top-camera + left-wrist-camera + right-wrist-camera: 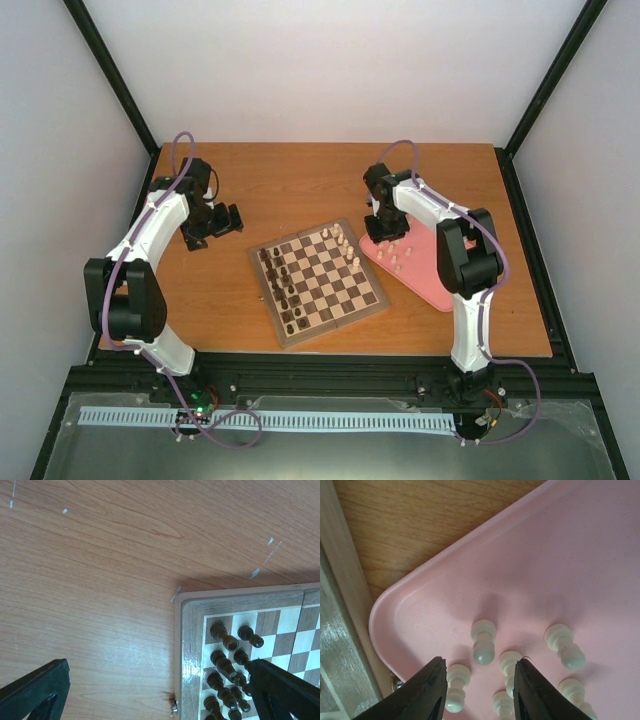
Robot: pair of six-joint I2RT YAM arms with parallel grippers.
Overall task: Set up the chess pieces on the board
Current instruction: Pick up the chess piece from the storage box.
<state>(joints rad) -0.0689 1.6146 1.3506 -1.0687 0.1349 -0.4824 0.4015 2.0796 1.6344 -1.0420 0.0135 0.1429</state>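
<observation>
Chess board [335, 285]: lying nearest the arm bases, dark pieces [280, 285] standing along its left side and a few pale chess pieces [345, 245] along its far right edge. Pink tray [430, 275]: sitting just right of the board and carrying the remaining pale pieces. Right gripper [481, 662]: hanging low over the tray's corner with jaws partly apart and gripping nothing, one pawn [483, 642] sitting in line with the gap, untouched. Left gripper [225, 220]: hovering farther back over the table [300, 180], gaping wide and empty. Handling, as judged: the pieces are looking light, hard, smooth and prone to tipping or rolling, so pinching across the narrow waist under the head is looking safest
</observation>
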